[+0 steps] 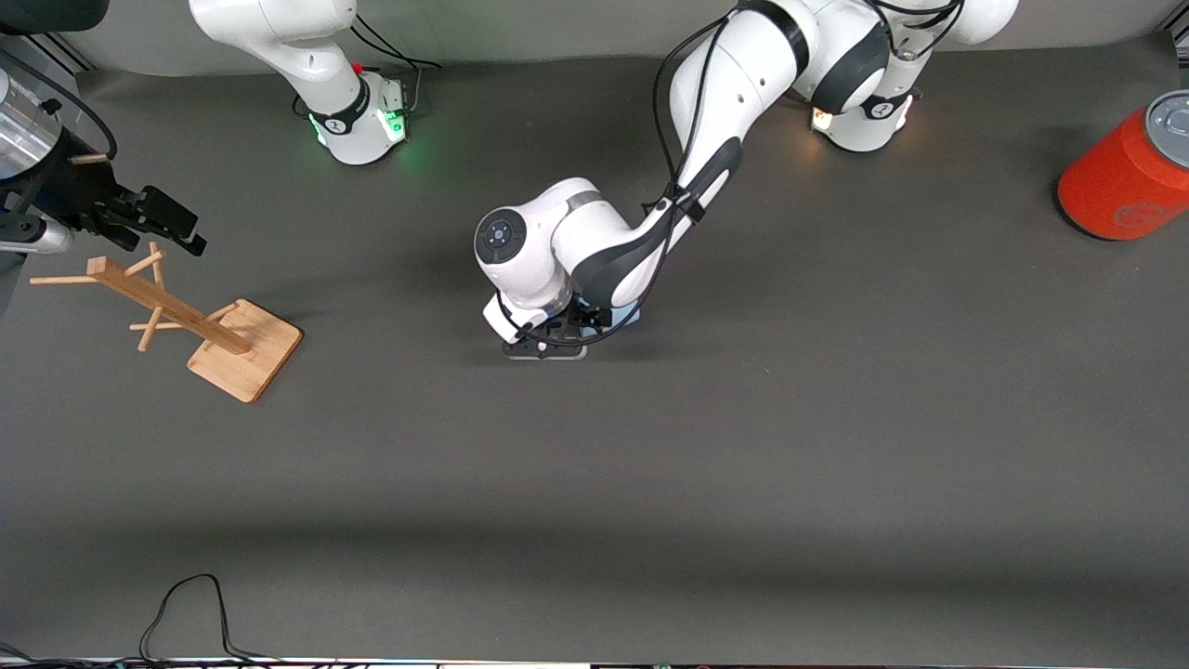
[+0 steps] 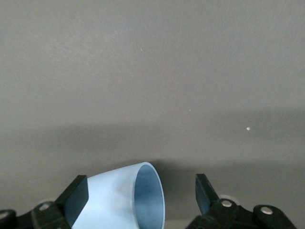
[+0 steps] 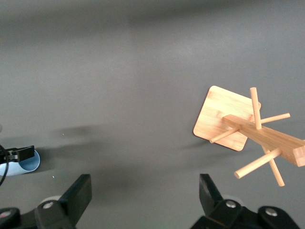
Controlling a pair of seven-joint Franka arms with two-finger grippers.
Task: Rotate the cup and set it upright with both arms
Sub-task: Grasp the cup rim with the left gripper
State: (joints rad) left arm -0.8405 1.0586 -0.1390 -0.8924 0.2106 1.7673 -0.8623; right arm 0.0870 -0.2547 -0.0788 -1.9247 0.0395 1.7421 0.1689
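We see the left pincer (image 2: 138, 202) spread around the light-blue cup (image 2: 126, 198) lying sideways on the table (image 1: 650, 483), the right pincer (image 3: 145, 198) waiting spread over the wooden rack (image 1: 176, 316).

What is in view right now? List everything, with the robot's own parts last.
Light-blue tapered plastic cup: one, lying on its side between the left hand's open fingers, mid-table.
Wooden peg rack on a square base: one, light bamboo, toward the right arm's end of the table.
Orange-red can with grey lid: one, at the left arm's end of the table.
Black cable: one, at the table edge nearest the front camera.
Grey table: one, bearing all of the above.
Left hand: open, low at the table around the cup.
Right hand: open, waiting over the rack.
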